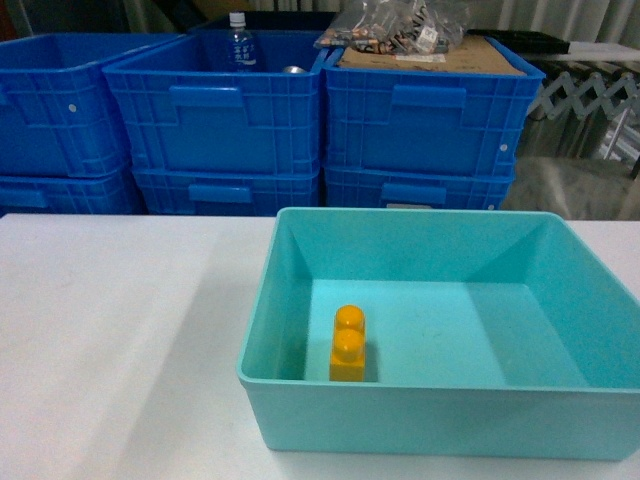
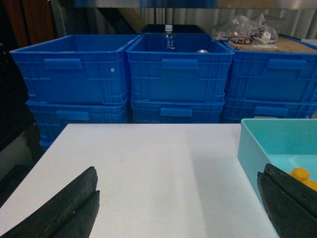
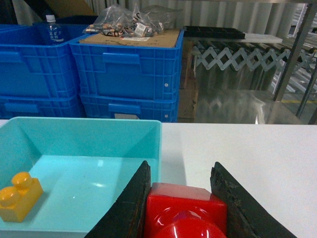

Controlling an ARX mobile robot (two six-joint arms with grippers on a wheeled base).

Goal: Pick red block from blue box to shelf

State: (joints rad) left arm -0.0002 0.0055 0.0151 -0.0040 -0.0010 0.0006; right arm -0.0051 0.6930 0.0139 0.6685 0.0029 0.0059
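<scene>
The blue box point(image 1: 300, 300) holds only a yellow brick point(image 1: 348, 345) at 7 o'clock; the right hand point(image 3: 184, 210) clamps the red block point(image 3: 184, 210), the left hand point(image 2: 176, 208) gapes apart.

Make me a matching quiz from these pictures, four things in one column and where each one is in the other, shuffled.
Things:
1. red block
2. yellow brick
3. water bottle
4. bagged parts

Places:
A. inside a dark blue crate
B. on cardboard atop a crate
C. between the right pincer fingers
D. on the blue box floor

Pairs: 1-C, 2-D, 3-A, 4-B
</scene>
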